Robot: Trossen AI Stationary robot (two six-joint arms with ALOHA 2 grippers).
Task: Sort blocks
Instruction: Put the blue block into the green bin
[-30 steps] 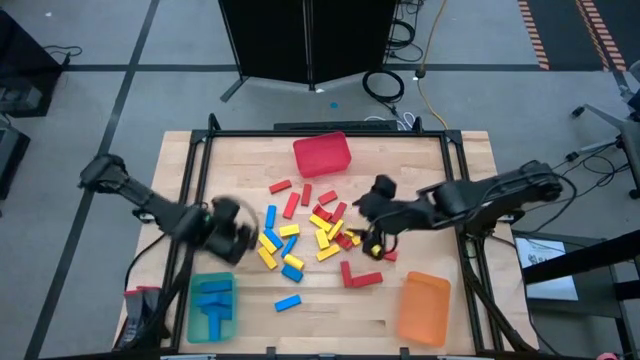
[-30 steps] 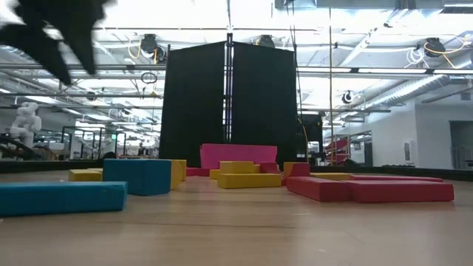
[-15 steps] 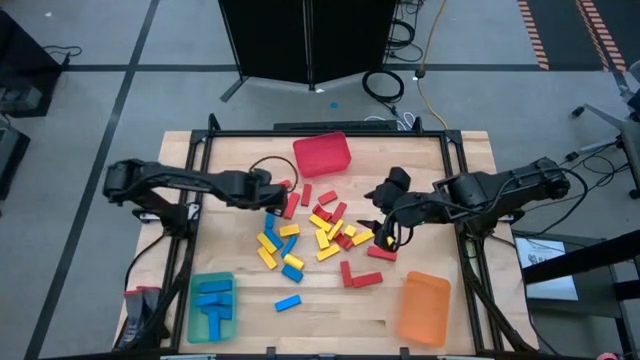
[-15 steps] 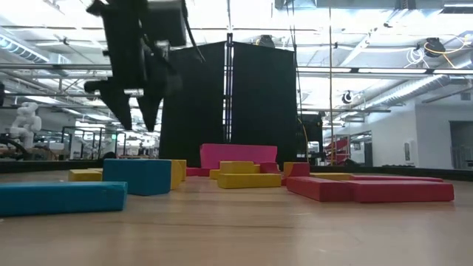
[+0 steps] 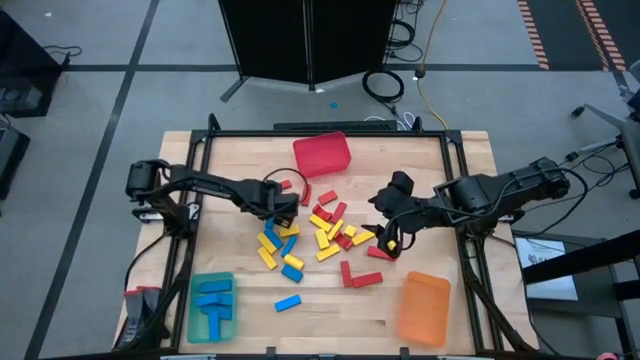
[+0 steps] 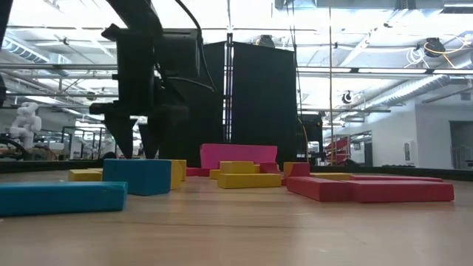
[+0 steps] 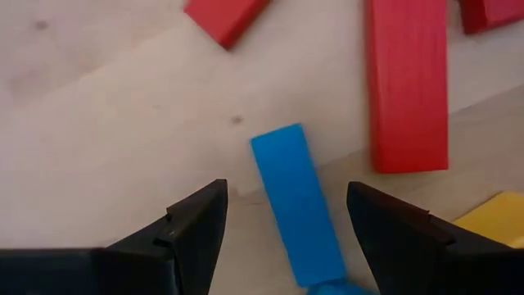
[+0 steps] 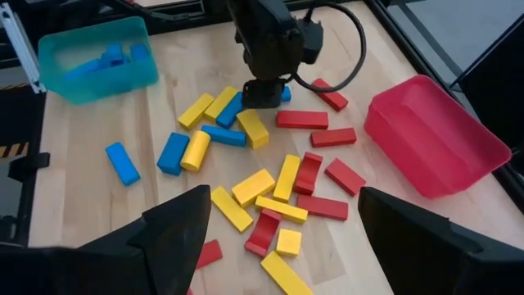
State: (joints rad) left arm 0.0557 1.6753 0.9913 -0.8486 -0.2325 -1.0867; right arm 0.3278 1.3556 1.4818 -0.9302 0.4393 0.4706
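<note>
Red, yellow and blue blocks [image 5: 325, 225] lie scattered flat on the middle of the wooden table. My left gripper [image 5: 281, 207] hangs open at the pile's left side, pointing down. Its fingers stand either side of one blue block [image 7: 295, 205] lying flat on the wood, with a gap on each side. In the low view the left gripper's [image 6: 137, 148] tips hang just above a blue block [image 6: 137, 176]. My right gripper [image 5: 384, 232] hovers open above the pile's right side, nothing between its fingers [image 8: 184, 225].
A red bin [image 5: 322, 153] stands at the far middle, a teal bin [image 5: 212, 305] holding blue blocks at the near left, and an orange bin [image 5: 424, 308] at the near right. A long red block [image 7: 407, 82] lies beside the blue one. A lone blue block [image 5: 288, 302] lies toward the near edge.
My left gripper has swung from the near left, by the teal bin, toward the table's right onto the pile's left side. It has come down until its open fingers hang just over a blue block. The blocks have not moved.
</note>
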